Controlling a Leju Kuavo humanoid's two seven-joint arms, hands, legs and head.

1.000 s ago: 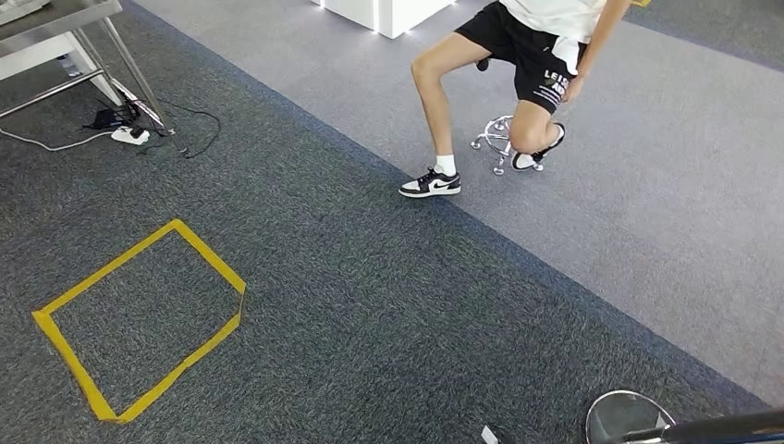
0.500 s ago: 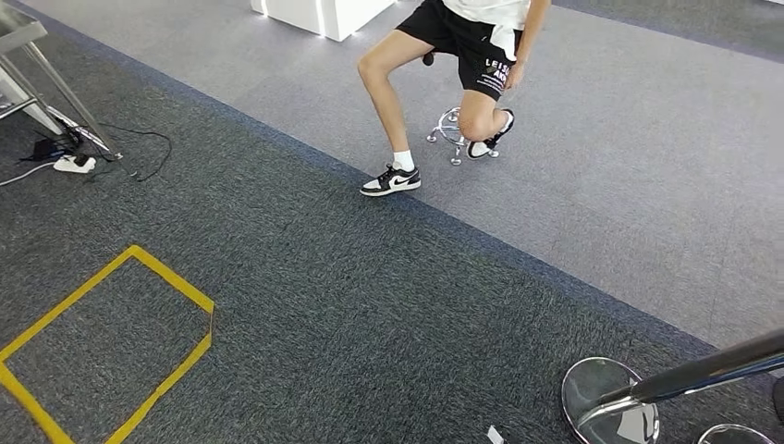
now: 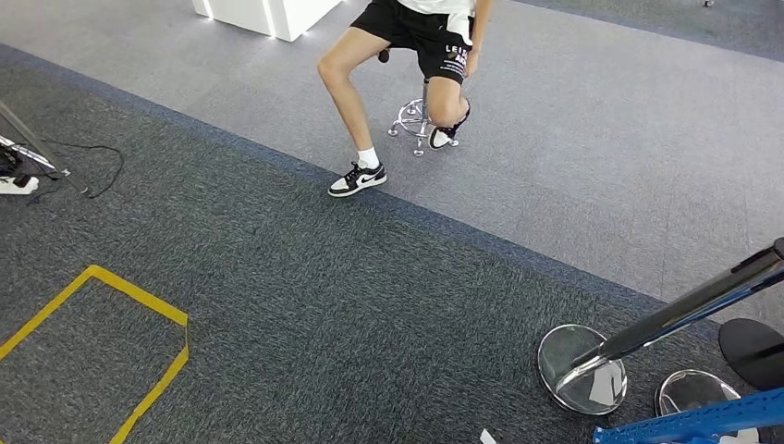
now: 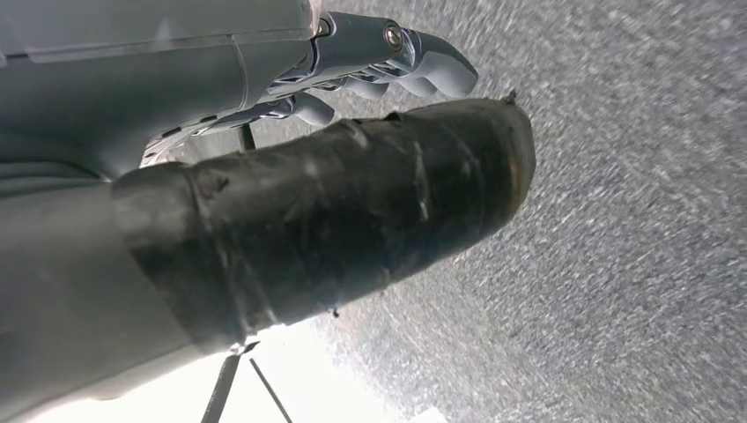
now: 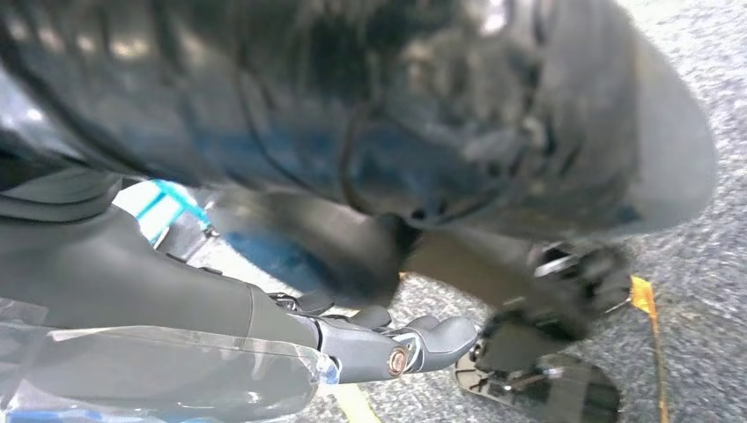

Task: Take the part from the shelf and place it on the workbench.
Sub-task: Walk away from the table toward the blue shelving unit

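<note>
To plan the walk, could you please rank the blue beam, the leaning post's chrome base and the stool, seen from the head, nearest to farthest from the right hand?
Judging with the right hand low at the robot's right:
1. Blue beam, bottom right corner.
2. Chrome base, just beyond, leftward.
3. Stool, far ahead under the person.
</note>
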